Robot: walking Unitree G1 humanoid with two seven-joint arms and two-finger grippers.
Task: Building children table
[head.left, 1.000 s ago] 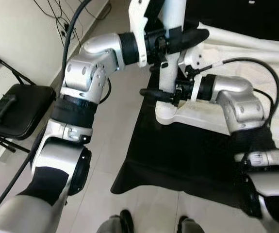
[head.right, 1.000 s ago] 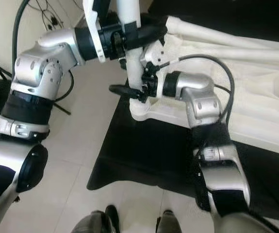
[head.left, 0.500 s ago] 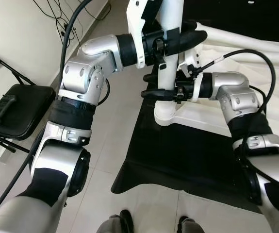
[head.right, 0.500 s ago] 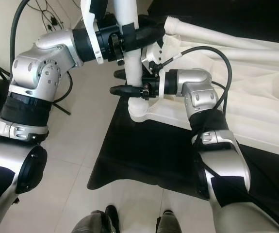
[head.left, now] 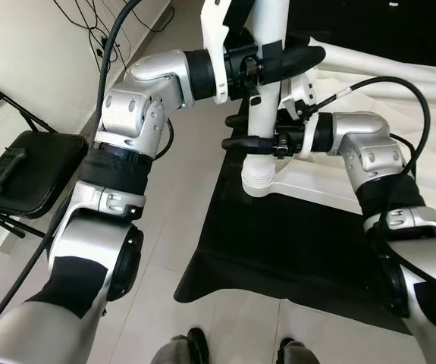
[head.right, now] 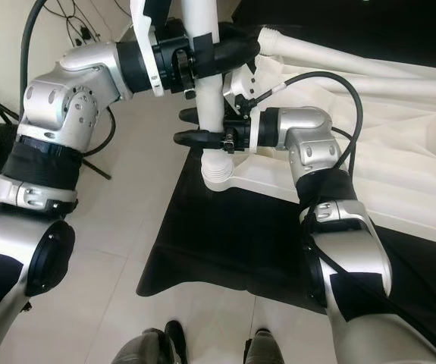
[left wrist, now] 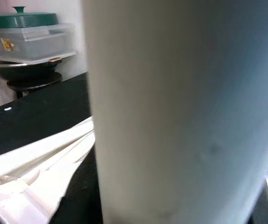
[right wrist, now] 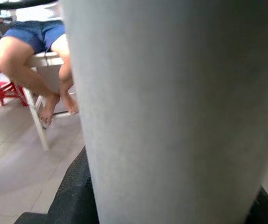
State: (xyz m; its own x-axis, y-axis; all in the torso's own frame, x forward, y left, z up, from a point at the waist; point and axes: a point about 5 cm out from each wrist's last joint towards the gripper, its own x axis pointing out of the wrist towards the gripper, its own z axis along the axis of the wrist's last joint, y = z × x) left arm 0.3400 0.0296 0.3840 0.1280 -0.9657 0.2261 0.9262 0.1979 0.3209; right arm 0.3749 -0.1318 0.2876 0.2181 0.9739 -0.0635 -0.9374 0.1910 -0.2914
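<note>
A white table leg (head.left: 267,91) stands upright over the corner of the white tabletop (head.left: 316,186), which lies flat on a black cloth (head.left: 278,243). My left gripper (head.left: 297,59) is shut on the leg high up. My right gripper (head.left: 236,132) is shut on it lower down, reaching in from the right. Below the right fingers the leg's ribbed end (head.left: 259,176) meets the corner socket. The leg's white shaft (left wrist: 180,112) looms close in the left wrist view, and the same shaft (right wrist: 171,112) does so in the right wrist view.
More white legs (head.left: 384,64) lie across the tabletop at the back. A black folding chair (head.left: 20,174) stands on the tiled floor to the left, with cables by the wall. A person's shoes (head.left: 195,345) are near my feet. A seated person (right wrist: 31,51) and a red stool (right wrist: 5,86) are beyond.
The ribbed end of the leg now shows above the corner socket, where a smooth base showed before. Both grippers keep their hold; the right one sits about as high as a second ago.
</note>
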